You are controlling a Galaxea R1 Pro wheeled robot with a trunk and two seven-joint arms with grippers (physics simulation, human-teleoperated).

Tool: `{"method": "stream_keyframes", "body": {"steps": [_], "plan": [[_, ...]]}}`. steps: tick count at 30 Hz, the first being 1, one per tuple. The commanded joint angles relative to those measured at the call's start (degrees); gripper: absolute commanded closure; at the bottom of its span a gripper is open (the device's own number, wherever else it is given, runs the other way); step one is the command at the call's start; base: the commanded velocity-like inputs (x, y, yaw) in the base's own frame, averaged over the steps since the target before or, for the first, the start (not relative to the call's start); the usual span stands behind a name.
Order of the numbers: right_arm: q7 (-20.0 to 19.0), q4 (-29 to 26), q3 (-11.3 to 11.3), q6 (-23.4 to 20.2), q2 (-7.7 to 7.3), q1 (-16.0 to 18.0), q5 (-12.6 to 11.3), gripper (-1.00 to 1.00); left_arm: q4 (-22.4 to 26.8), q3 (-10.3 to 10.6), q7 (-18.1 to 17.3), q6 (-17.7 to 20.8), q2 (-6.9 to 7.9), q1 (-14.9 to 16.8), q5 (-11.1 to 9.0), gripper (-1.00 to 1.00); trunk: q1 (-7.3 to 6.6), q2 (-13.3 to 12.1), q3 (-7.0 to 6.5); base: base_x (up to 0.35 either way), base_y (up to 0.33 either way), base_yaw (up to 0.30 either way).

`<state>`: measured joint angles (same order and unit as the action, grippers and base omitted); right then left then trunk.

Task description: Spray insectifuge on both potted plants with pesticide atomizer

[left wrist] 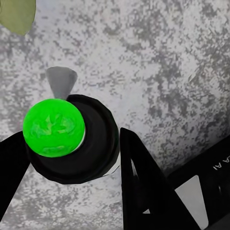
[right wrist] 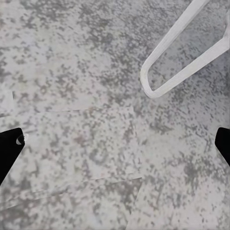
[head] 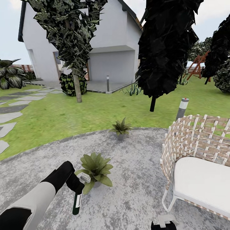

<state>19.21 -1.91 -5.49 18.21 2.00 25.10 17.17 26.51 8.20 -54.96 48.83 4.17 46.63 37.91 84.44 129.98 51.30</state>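
Gripped in the left gripper, the pesticide atomizer hangs bottle-down just beside the nearer potted plant on the grey patio; the right gripper stands wide apart over paving near a chair leg

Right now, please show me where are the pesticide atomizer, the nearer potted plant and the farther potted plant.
pesticide atomizer [head: 77, 202]: head view, on the white label of its dark body.
nearer potted plant [head: 95, 166]: head view, on the middle of its leaf rosette.
farther potted plant [head: 121, 127]: head view, on its green leaves.
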Motion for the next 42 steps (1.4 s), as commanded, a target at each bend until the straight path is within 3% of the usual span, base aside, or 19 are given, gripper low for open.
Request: {"method": "stream_keyframes", "body": {"steps": [1,18,25,32,38,42], "plan": [[0.19,0.06,-0.48,0.16,0.02,0.04,0.59,-1.0,0.12,0.14,-0.59,0.11,0.04,0.01,0.54,1.0,-0.01,0.02,0.06,0.0,0.0,0.0],[0.13,0.06,-0.43,0.16,0.02,0.04,0.59,-1.0,0.31,0.15,-0.59,0.07,0.12,0.39,0.58,1.0,-0.01,0.02,0.06,0.061,0.033,0.0],[0.13,0.06,-0.43,0.16,0.02,0.04,0.59,-1.0,6.78,0.0,-0.67,0.16,0.09,0.41,0.48,1.0,-0.01,0.02,0.06,-0.076,0.001,0.0],[0.13,0.06,-0.45,0.16,0.02,0.04,0.59,-1.0,8.8,0.05,-0.67,4.73,0.12,0.47,0.34,1.0,-0.01,0.02,0.06,0.006,0.008,0.0],[0.13,0.06,-0.46,0.16,0.02,0.02,0.59,-1.0,8.83,0.11,-0.84,5.07,0.05,0.48,0.23,1.0,-0.01,0.02,0.06,0.093,0.082,0.0],[0.13,0.06,-0.46,0.16,0.02,0.04,0.59,-1.0,8.8,0.29,-2.93,5.13,0.09,1.54,0.42,1.0,-0.01,0.02,0.06,0.005,0.005,0.0]]}}
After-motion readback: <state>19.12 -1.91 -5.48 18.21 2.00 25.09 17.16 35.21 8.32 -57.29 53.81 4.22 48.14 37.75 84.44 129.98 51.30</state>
